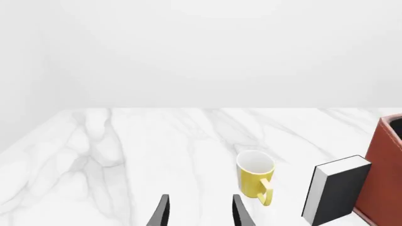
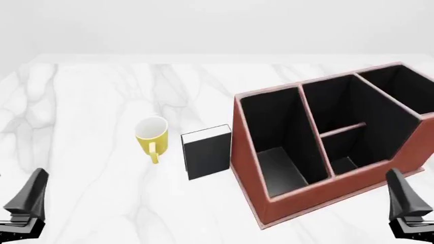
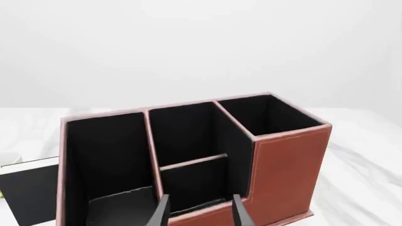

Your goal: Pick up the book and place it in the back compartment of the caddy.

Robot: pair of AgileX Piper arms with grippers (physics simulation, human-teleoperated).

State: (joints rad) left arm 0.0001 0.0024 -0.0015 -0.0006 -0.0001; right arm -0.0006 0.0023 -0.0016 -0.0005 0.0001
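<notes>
Left wrist view: the book (image 1: 336, 190), a thin black hardcover with white page edges, stands upright on the white marble table (image 1: 157, 141), just beside the reddish-brown caddy (image 1: 384, 169). A yellow mug (image 1: 255, 175) stands near the book on the side away from the caddy, handle toward the camera. The left gripper (image 1: 199, 211) hangs released, fingers apart with nothing between them, short of the mug.

Front view: the book (image 2: 207, 151) stands between the yellow mug (image 2: 152, 135) and the caddy (image 2: 326, 152), close against the caddy's slanted side wall. The caddy's black-lined slots lie open. Both arms sit low, nearer the camera than the caddy.

Right wrist view: the right gripper (image 3: 199, 211) faces the caddy (image 3: 285, 169), fingers spread and holding nothing. The book (image 3: 28, 190) shows beside the caddy's left end.
</notes>
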